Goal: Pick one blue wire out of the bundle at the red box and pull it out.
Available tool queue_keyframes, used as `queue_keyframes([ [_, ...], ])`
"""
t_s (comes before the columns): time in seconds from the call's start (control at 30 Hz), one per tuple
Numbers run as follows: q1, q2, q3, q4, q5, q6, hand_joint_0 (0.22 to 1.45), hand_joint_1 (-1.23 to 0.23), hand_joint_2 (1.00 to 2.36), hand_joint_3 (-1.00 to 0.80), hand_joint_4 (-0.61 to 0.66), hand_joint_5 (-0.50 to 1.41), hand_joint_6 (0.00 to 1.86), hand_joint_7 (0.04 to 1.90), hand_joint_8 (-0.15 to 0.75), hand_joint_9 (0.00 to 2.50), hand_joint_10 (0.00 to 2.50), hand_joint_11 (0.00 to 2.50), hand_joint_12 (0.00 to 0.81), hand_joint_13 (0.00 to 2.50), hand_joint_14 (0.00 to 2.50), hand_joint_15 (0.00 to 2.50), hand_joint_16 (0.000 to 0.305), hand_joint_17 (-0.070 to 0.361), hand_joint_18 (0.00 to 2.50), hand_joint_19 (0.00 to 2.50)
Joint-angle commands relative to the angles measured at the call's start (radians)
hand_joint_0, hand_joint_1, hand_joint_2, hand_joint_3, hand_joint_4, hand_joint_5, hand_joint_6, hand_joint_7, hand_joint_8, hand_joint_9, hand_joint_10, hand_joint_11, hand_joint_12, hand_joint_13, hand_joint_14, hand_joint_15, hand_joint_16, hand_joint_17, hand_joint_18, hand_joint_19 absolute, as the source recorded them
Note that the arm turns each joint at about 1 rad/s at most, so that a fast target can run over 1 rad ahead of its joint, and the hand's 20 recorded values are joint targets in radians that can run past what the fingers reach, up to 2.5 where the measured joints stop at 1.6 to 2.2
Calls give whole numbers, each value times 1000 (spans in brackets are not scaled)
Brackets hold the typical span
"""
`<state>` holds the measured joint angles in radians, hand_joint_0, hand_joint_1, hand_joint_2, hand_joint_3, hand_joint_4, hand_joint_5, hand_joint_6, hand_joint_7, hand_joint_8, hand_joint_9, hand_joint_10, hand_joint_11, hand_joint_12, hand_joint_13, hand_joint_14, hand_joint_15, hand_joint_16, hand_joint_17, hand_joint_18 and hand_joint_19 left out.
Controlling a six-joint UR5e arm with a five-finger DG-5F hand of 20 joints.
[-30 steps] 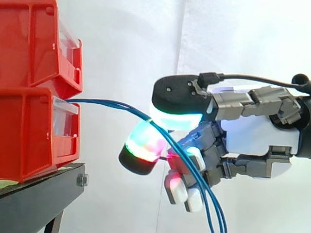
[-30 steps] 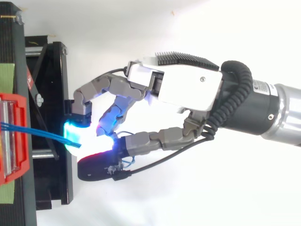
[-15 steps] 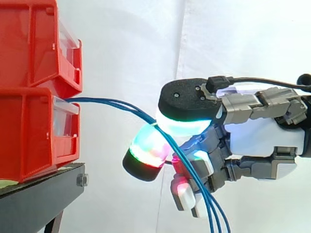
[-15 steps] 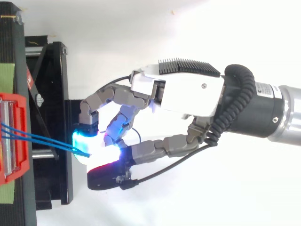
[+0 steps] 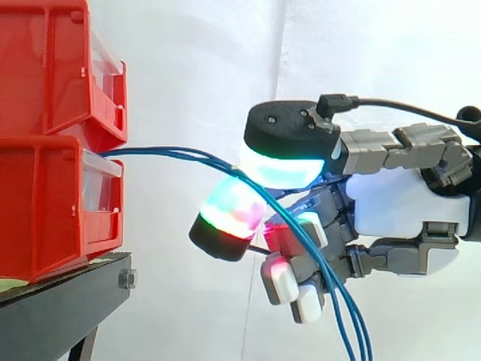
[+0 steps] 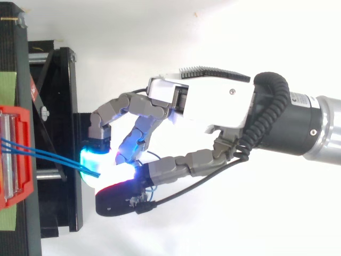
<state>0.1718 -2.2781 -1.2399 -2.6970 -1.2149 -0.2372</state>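
Blue wires (image 5: 161, 152) held in the hand (image 5: 406, 214), side and top views. The hand enters from the right with its fingers curled. An upper pad glowing cyan-green (image 5: 282, 162) and a lower pad glowing green and red (image 5: 229, 218) are pressed toward each other, and the wires pass between them in a pinch. How many strands lie inside the pinch cannot be told. Behind the pads the strands drop across the other curled fingers and leave the bottom edge of the side view.

Leftward from the pads they span the open gap in a shallow arch and enter the front of the lower red bin (image 5: 45, 203), just above its clear front panel (image 5: 98, 184). An upper red bin (image 5: 45, 68) is stacked on the lower one, and both sit on a black stand (image 5: 60, 301) before a white curtain (image 5: 195, 75). From above, the strands run as separate lines from the bin to the bright pads, crossing over the stand.
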Motion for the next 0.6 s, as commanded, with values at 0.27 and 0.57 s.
queue_keyframes([
  [0.27,0,0,49,-12,-2,50,542,-705,1019,-171,268,-183,874,1026,424,1102,14,1167,492,1053,18,666,66,149,925,640],
  [0.57,0,0,49,-12,-5,53,551,-774,1020,-204,272,-183,876,1059,425,1103,14,1185,488,1058,18,670,66,148,931,632],
])
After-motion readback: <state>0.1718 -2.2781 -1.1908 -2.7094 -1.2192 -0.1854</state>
